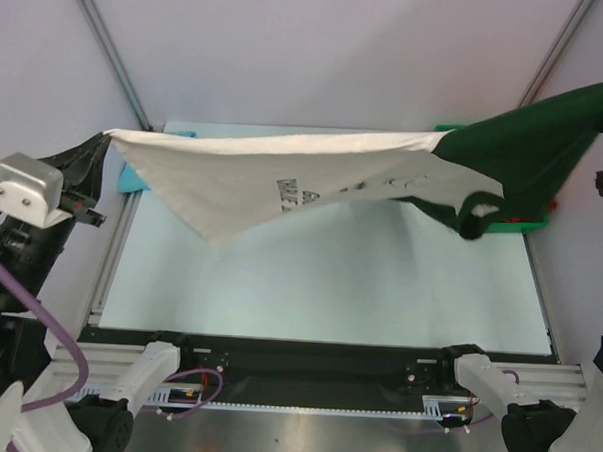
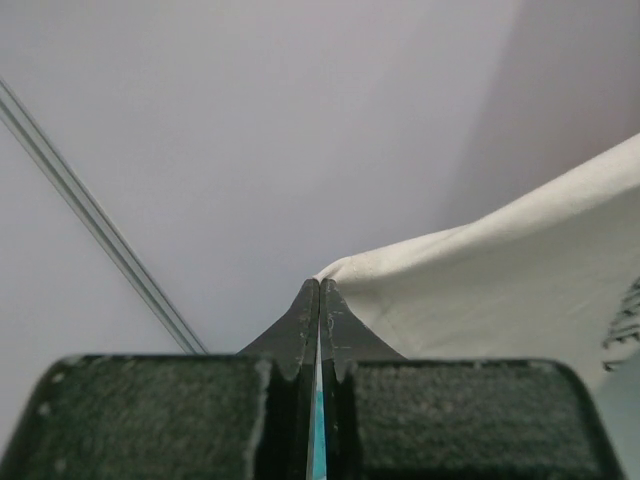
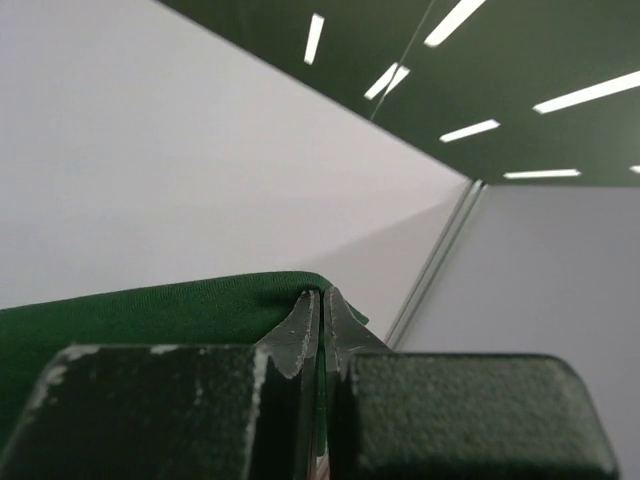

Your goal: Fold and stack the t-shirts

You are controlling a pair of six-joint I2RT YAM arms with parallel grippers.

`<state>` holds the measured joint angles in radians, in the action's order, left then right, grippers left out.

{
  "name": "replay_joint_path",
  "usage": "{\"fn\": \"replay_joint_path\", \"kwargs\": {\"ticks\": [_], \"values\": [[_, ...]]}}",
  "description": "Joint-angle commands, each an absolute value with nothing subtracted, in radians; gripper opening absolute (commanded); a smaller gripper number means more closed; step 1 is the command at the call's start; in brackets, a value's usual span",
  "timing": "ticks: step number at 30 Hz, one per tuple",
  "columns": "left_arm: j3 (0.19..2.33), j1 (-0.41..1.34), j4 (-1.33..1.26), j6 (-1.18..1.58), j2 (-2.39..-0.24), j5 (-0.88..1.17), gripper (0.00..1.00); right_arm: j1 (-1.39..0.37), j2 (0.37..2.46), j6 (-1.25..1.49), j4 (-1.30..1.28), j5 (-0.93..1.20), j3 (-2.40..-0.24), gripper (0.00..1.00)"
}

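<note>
— Cream t-shirt: who has it?

— Both arms. The left gripper has its 2 fingers pressed together on a cream edge of the cloth. The right gripper is clamped the same way, its 2 fingers pinching a fold of the dark green part.

— Where does the shirt sit from there?

— It is stretched in the air between the 2 pairs of fingers, above the table and not touching it. The long axis runs from the left fingers across to the right fingers, climbing a little toward the right ones. Cream body starts at the left fingers; dark green starts nearer the right ones.

— What hangs off that line?

— 1 cream corner droops below and to the right of the left fingers. 1 green sleeve dangles lower, toward the right fingers. The dark print sits about midway; I cannot read it.

— How many things in all?

— 1 cream shirt, 1 teal cloth and 1 green bin.

— Is anything in the way?

— The teal cloth lies on the table just below the left fingers, mostly covered by the cream cloth. The bin stands under the green end, below the right fingers, largely hidden by the sleeve.
</note>
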<state>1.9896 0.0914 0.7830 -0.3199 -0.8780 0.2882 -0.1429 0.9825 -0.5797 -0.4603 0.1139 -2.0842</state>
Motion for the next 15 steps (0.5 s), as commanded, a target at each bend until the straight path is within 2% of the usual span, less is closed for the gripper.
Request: {"fn": "replay_joint_path", "kwargs": {"ticks": [1,7,11,15], "values": [[2.067,0.080,0.801,-0.348,-0.903,0.255,0.01,-0.129,1.011,-0.606,-0.448,0.094,-2.153,0.00],[2.122,0.060,0.811,-0.364,-0.920,0.232,0.00,-0.126,1.109,-0.600,-0.399,0.095,-2.278,0.00],[2.047,0.058,0.815,-0.379,-0.934,0.222,0.00,-0.126,1.131,-0.601,-0.335,0.107,-2.195,0.00],[1.851,0.057,0.799,-0.406,-0.937,0.224,0.00,-0.126,1.127,-0.594,-0.255,0.143,-1.963,0.00]]}}
